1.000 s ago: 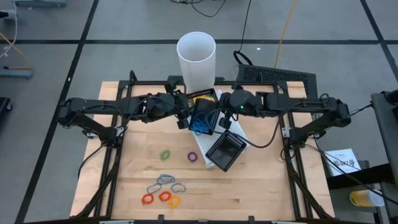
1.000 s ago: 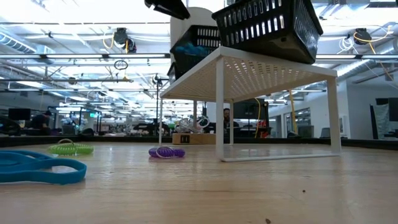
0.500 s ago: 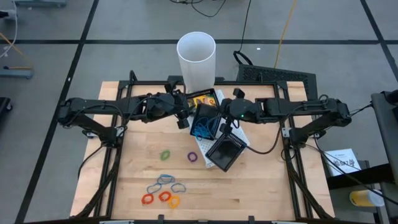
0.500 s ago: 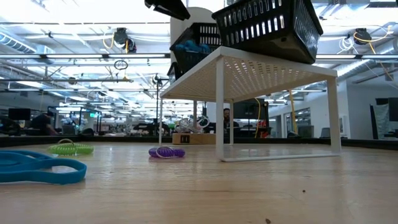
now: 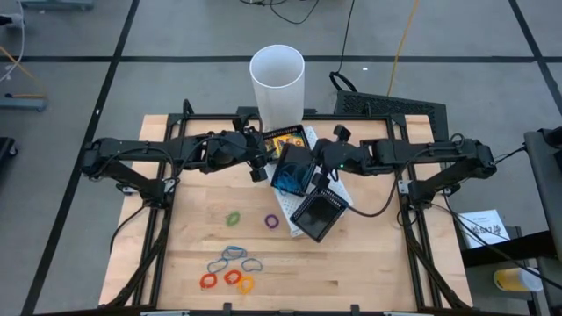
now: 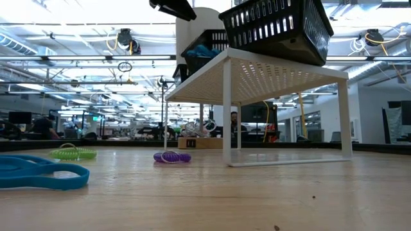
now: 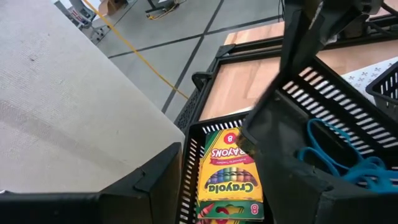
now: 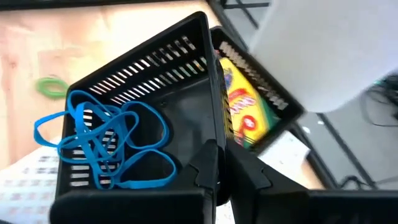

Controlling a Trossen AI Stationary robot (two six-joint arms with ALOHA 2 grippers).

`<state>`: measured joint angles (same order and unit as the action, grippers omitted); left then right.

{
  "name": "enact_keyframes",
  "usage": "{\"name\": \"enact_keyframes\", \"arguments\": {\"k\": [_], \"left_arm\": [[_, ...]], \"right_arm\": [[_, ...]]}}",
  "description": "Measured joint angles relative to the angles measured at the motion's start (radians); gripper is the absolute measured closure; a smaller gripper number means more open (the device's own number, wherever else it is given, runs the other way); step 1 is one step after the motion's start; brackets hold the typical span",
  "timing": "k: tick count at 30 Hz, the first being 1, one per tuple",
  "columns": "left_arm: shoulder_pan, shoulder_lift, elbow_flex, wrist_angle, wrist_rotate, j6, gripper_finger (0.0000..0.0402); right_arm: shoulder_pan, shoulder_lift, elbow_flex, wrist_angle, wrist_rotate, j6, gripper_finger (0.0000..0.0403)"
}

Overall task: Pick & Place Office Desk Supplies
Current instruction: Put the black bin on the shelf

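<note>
So we've got the right gripper (image 5: 309,178) pinched on the wall of the middle black mesh bin (image 5: 291,168), now tipped beside the tall white cup (image 5: 277,83) (blue rubber bands (image 8: 106,146) inside). Left gripper (image 5: 257,167) waits half open by the yellow crayon box (image 7: 230,174).

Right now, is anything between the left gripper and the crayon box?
Partly. The black bin holding blue bands, tilted by the shut right gripper, covers one edge of the crayon box. The rest lies open before the left gripper.
</note>
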<state>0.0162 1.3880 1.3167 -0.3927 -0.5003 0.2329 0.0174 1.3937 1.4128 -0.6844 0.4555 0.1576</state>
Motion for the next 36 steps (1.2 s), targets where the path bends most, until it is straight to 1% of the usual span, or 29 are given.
{"name": "enact_keyframes", "arguments": {"k": [4, 14, 21, 27, 30, 36], "left_arm": [[0.0, 0.0, 0.0, 0.0, 0.0, -0.002, 0.0188], [0.0, 0.0, 0.0, 0.0, 0.0, -0.002, 0.0188], [0.0, 0.0, 0.0, 0.0, 0.0, -0.002, 0.0188], [0.0, 0.0, 0.0, 0.0, 0.0, -0.002, 0.0188], [0.0, 0.0, 0.0, 0.0, 0.0, -0.002, 0.0188], [0.001, 0.0, 0.0, 0.0, 0.0, 0.002, 0.0188]], "right_arm": [[0.012, 0.0, 0.0, -0.02, 0.089, 0.014, 0.0392], [0.031, -0.001, 0.0, -0.05, 0.107, 0.061, 0.0392], [0.066, -0.001, 0.0, -0.117, 0.224, 0.119, 0.0392], [0.077, -0.008, 0.0, -0.162, 0.233, 0.172, 0.0392], [0.083, -0.007, 0.0, -0.186, 0.255, 0.197, 0.0392], [0.084, -0.007, 0.0, -0.234, 0.255, 0.238, 0.0392]]}}
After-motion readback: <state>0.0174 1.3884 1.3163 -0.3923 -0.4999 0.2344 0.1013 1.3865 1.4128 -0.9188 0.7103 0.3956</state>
